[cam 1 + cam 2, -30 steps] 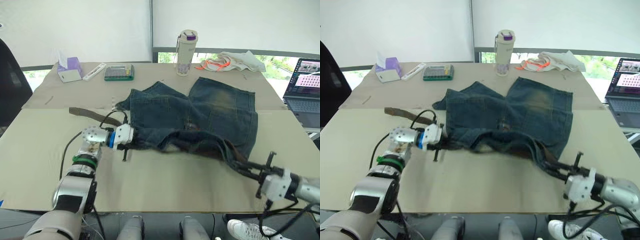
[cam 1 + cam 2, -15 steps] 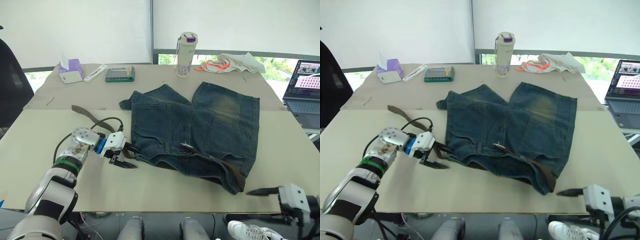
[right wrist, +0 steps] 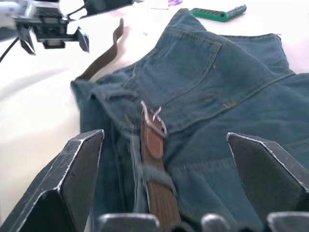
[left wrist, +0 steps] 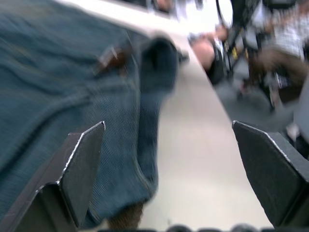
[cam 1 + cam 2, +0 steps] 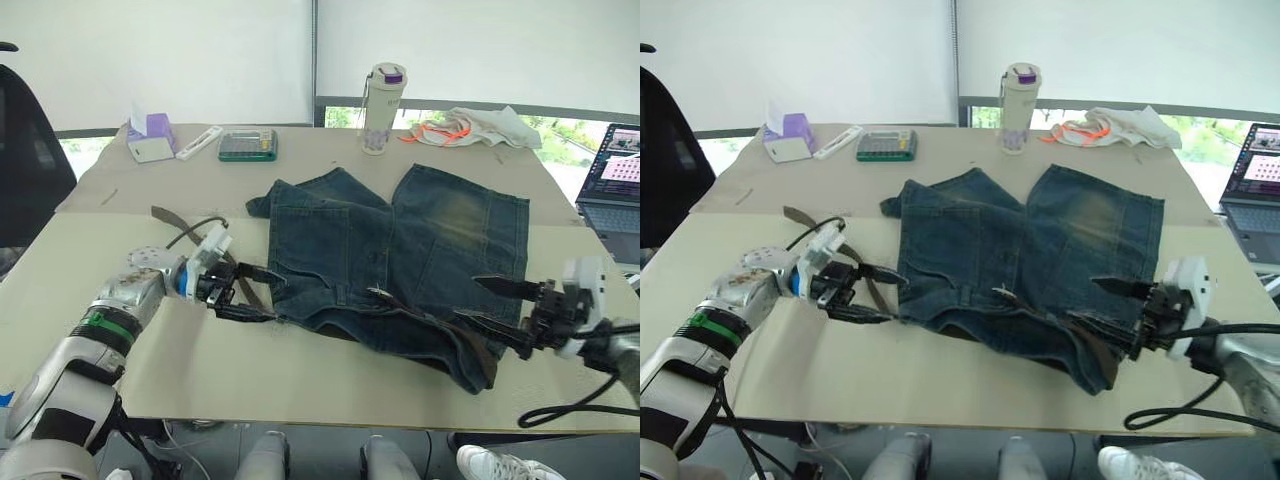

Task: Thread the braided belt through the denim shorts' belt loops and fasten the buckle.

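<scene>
Most of the belt (image 3: 153, 145) is hidden inside the waistband of the shorts (image 5: 400, 250), and in the left wrist view the cloth is blurred so the loops cannot be picked out; one loop (image 3: 153, 177) crosses the strap in the right wrist view; the free brown end trails out at centre left of the frame, behind the left gripper (image 5: 252, 293); since half a second ago the right gripper (image 5: 488, 304) has come up from the lower right corner to the right end of the waistband, and the left has edged closer to the left end; both grippers are spread wide and hold nothing; the shorts lie flat mid-frame on the table (image 5: 300, 375), dark blue with faded yellowish patches; the silver buckle (image 3: 155, 119) rests unfastened on the waistband, just below centre.
</scene>
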